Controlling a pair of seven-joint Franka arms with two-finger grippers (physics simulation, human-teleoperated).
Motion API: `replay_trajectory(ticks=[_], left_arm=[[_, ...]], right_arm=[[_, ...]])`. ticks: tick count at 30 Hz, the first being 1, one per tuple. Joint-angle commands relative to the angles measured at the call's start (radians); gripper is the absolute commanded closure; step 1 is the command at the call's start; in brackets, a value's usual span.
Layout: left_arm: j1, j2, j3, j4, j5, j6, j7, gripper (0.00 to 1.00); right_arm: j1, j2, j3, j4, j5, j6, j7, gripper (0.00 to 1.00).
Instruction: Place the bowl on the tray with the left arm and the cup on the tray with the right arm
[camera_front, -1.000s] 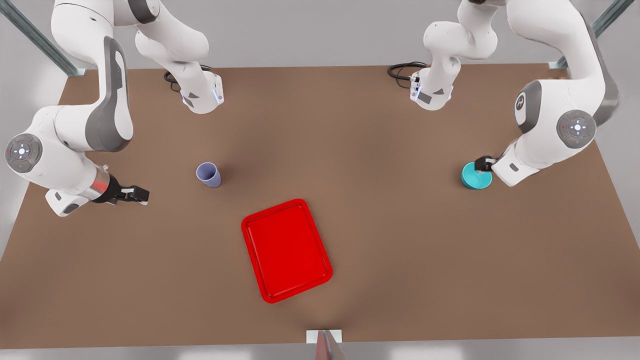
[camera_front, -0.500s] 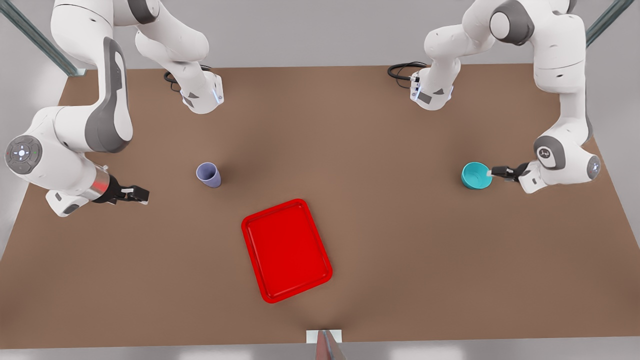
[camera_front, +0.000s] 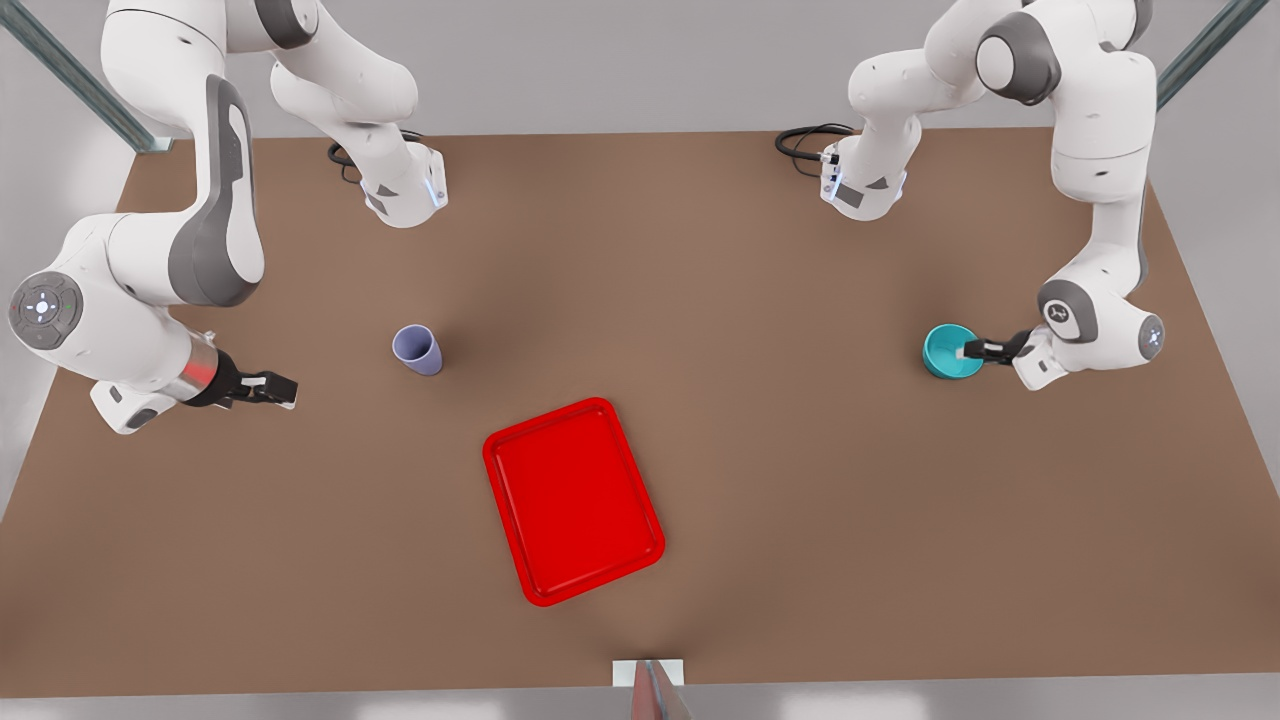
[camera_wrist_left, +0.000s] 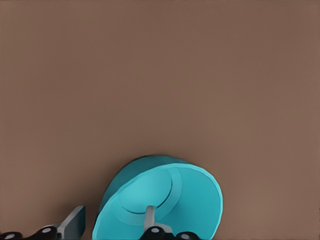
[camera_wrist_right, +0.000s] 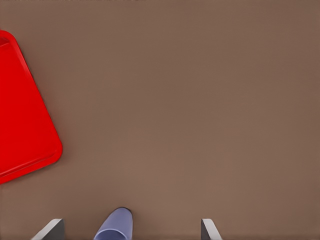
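The teal bowl (camera_front: 948, 351) sits on the table at the front view's right. My left gripper (camera_front: 970, 350) is open at its rim, reaching in from the side. In the left wrist view the bowl (camera_wrist_left: 195, 200) has one finger inside it and the other outside its wall, around my left gripper (camera_wrist_left: 111, 226). The lavender cup (camera_front: 416, 350) stands upright at the front view's left. My right gripper (camera_front: 285, 388) waits open, well short of it. The right wrist view shows the cup (camera_wrist_right: 115, 225) ahead of my right gripper (camera_wrist_right: 131, 231). The red tray (camera_front: 572, 499) lies near the front centre.
The brown table (camera_front: 760, 480) has open room between the tray and both objects. The tray's corner (camera_wrist_right: 25, 125) shows in the right wrist view. Both arm bases (camera_front: 405, 190) and coiled cables (camera_front: 805, 140) stand at the far edge.
The left arm has swung its elbow out and dropped low, then slid its gripper toward the bowl until one finger is over the rim. The right arm has hardly moved.
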Motion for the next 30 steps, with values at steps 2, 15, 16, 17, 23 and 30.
replay_trajectory(ticks=[2,15,16,17,23,30], left_arm=[[-0.001,0.003,0.000,0.003,-0.010,0.002,-0.001,0.54],[-0.008,0.014,-0.002,0.011,-0.008,0.020,-0.056,0.79],[-0.009,0.014,-0.003,0.011,-0.010,0.017,-0.064,0.79],[-0.009,0.012,-0.005,0.012,-0.010,0.014,-0.076,0.79],[-0.029,-0.043,-0.021,0.028,-0.066,-0.050,-0.159,0.79],[-0.258,-0.038,-0.258,0.285,-0.060,-0.128,-0.960,0.79]], right_arm=[[0.000,0.000,0.000,0.000,0.000,0.001,0.000,0.00],[0.000,0.000,0.000,0.000,0.002,-0.001,0.000,0.00],[0.000,0.000,0.000,0.000,0.002,0.001,-0.002,0.00],[0.000,0.000,0.000,0.000,0.002,-0.001,-0.002,0.00],[-0.002,0.000,0.000,0.000,0.002,-0.001,-0.002,0.00],[-0.002,0.001,-0.002,0.000,0.003,0.002,-0.015,0.00]])
